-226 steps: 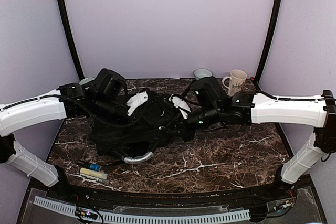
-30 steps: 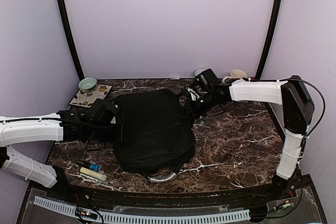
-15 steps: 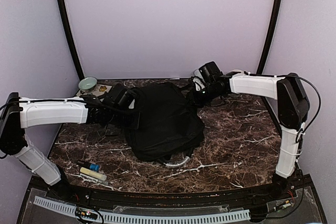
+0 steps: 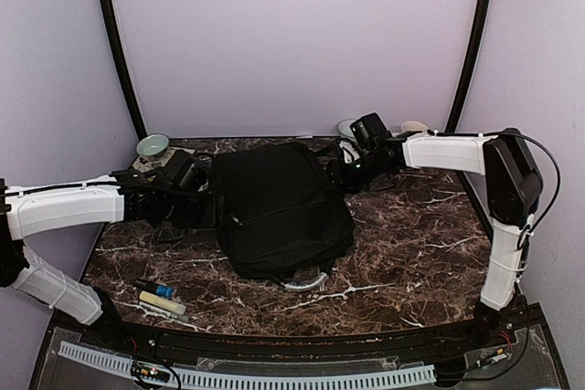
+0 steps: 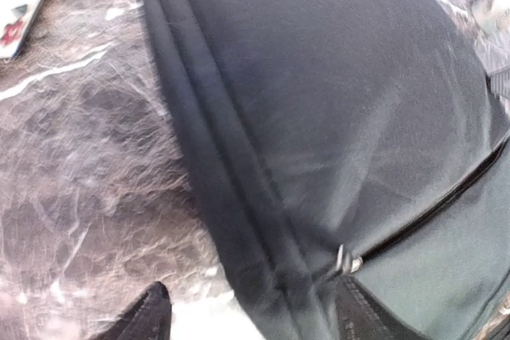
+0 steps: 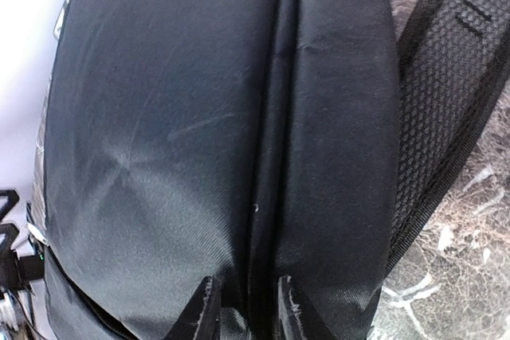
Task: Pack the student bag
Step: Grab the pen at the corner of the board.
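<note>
On the marble table point(image 4: 411, 244), about in the middle, the student bag point(image 4: 279, 212) lies flat and looks closed, with its grey handle point(image 4: 306, 282) pointing to the near edge. Both arms are at its sides, so I judge the step in hand to be letting the bag go where it lies.

To do this well, each gripper should open fully before it moves. It should then draw back straight away from the bag, low and slowly, so that no finger drags the fabric or hooks the strap point(image 6: 446, 117) (it lies just beside the right fingers).

The left gripper point(image 5: 251, 316) has its jaws wide apart. The bag's left edge runs between them, near the zipper pull point(image 5: 347, 260), and I see no pinch there. The right gripper point(image 6: 247, 308) has its jaws only a little apart, one on each side of a seam ridge. I cannot tell whether they press the fabric or only stand beside it.

The left arm reaches across low and almost level from the left side. The right arm stands upright at the table's right edge, bends at a high elbow, and stretches its forearm leftwards to the bag's far right corner.
</note>
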